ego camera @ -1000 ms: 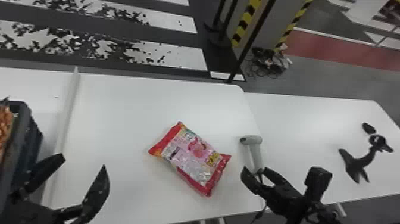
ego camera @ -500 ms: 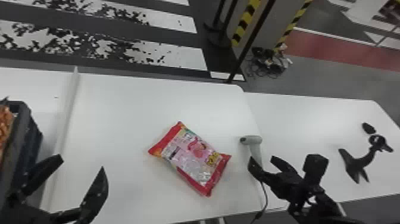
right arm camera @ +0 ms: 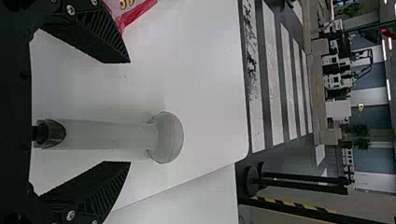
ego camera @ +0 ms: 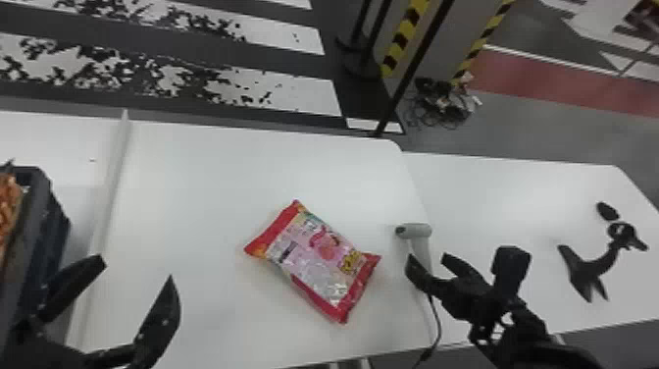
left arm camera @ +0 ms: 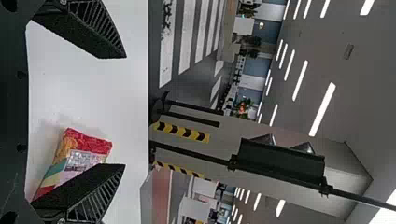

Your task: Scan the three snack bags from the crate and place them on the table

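Observation:
One snack bag point(ego camera: 318, 260), red and pink, lies flat on the white table point(ego camera: 206, 196) between the grippers. My left gripper point(ego camera: 135, 275) stands open left of it, near the crate point(ego camera: 41, 235). In the left wrist view nothing is between the fingers of the left gripper point(left arm camera: 123, 112); the bag point(left arm camera: 84, 156) lies beyond one finger. My right gripper point(ego camera: 426, 262) is open at the grey handheld scanner point(ego camera: 417, 230). Seen from the right wrist, the scanner's handle point(right arm camera: 107, 134) lies between the spread fingers of the right gripper point(right arm camera: 128, 112), untouched by either pad.
A pale raised strip point(ego camera: 110, 186) runs along the table beside the crate. The scanner's cable point(ego camera: 436, 324) trails to the front edge. On the side table to the right lies a black stand-like object point(ego camera: 593, 265). A dark pole point(ego camera: 412, 68) rises behind the table.
My right gripper has shifted slightly toward the scanner's handle and its arm has turned a little. The left gripper has moved barely at all. The bag has stayed put.

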Action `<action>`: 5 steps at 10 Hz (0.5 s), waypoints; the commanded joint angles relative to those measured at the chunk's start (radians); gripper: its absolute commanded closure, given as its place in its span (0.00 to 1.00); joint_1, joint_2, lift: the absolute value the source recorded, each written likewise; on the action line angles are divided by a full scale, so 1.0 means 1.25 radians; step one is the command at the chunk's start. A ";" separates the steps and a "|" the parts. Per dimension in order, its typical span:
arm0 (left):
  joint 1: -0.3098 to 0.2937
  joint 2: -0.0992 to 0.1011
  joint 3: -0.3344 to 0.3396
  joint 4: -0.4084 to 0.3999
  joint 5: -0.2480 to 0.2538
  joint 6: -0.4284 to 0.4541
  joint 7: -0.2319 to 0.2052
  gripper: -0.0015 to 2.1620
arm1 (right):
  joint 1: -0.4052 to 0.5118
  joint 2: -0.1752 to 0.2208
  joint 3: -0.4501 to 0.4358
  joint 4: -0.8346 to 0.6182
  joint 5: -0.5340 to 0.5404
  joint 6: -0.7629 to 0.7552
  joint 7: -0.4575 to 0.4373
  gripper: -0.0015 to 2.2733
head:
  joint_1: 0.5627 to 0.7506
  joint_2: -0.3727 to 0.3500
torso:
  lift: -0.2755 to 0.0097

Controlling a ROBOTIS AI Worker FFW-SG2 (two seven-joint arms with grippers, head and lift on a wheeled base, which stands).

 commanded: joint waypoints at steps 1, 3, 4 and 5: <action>0.000 -0.004 -0.001 0.003 -0.002 0.000 0.000 0.02 | 0.023 0.002 0.001 -0.039 -0.015 0.000 0.000 0.05 | 0.70 0.03 | 0.75; -0.005 -0.006 -0.003 0.005 -0.002 0.000 0.000 0.02 | 0.049 0.005 0.002 -0.104 -0.023 0.025 -0.001 0.07 | 0.70 0.03 | 0.75; -0.006 -0.006 -0.004 0.006 -0.002 0.000 0.000 0.02 | 0.050 0.007 0.002 -0.125 -0.025 0.069 -0.001 0.32 | 0.70 0.03 | 0.75; -0.006 -0.006 -0.004 0.008 -0.003 0.000 0.000 0.02 | 0.036 0.005 0.007 -0.125 -0.025 0.103 -0.006 0.93 | 0.70 0.03 | 0.75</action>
